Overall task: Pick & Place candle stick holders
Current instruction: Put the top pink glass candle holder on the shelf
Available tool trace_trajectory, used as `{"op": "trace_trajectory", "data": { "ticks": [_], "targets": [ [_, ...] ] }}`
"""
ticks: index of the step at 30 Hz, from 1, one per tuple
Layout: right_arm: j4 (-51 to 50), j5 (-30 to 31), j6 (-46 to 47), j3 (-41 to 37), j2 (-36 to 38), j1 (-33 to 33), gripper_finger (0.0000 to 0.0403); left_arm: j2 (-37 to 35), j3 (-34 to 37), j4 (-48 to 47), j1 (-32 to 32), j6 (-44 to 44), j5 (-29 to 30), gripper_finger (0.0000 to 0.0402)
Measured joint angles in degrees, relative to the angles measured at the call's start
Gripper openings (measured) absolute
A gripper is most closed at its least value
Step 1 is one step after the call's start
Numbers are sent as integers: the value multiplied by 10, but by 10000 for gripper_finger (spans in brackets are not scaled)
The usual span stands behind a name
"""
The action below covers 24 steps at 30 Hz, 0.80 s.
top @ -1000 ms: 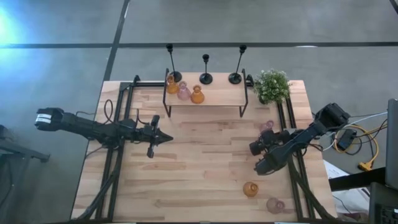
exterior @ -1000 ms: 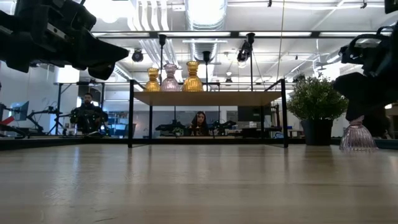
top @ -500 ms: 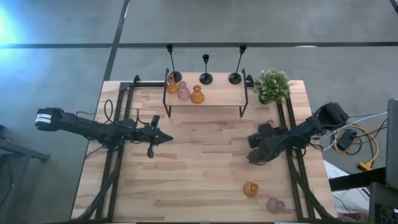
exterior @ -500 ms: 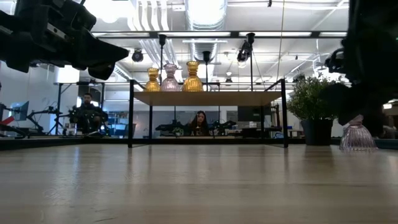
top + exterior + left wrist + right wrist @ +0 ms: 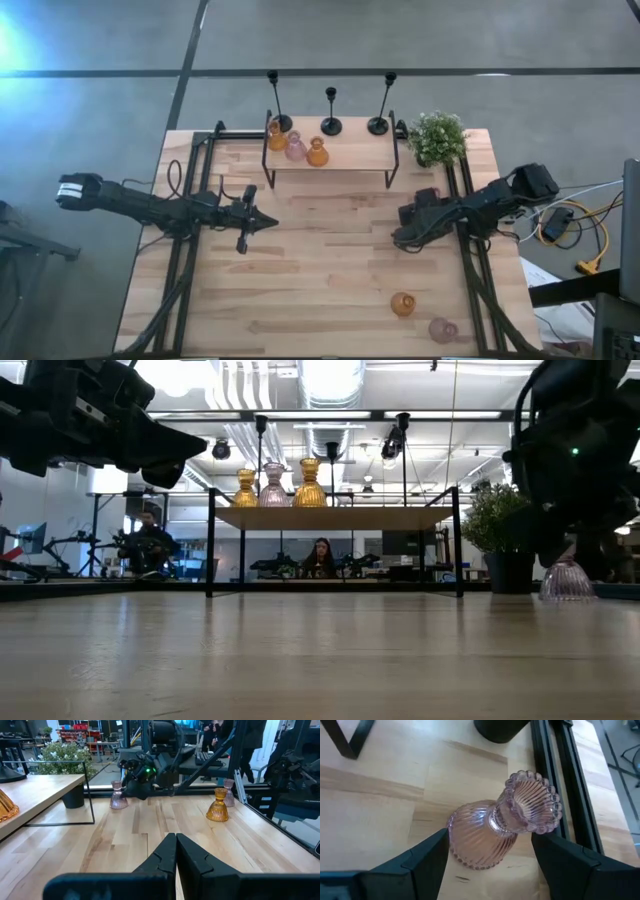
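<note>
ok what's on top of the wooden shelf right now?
On the shelf: two amber glass holders with a pink one between them. Three black tall-stemmed holders stand at its back edge; their bases rest on the shelf.

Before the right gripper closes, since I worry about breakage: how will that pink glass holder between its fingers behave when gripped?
The pink holder looks like ribbed glass, so probably rigid but brittle. Its narrow waist above a wider base suggests it stands steadily, though a push at the flared top might tip it. The ribs may help the open right gripper hold it.
</note>
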State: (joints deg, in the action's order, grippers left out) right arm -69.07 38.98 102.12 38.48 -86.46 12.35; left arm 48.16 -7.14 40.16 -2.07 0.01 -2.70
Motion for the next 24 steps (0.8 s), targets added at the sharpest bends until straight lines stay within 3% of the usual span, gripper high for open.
{"op": "trace_trajectory", "data": {
  "ticks": [14, 24],
  "targets": [
    [74, 24, 12, -44, 0, -37, 317, 0, 0, 0, 0, 0, 0, 12],
    [131, 50, -20, -54, 0, -56, 277, 0, 0, 0, 0, 0, 0, 12]
  ]
}}
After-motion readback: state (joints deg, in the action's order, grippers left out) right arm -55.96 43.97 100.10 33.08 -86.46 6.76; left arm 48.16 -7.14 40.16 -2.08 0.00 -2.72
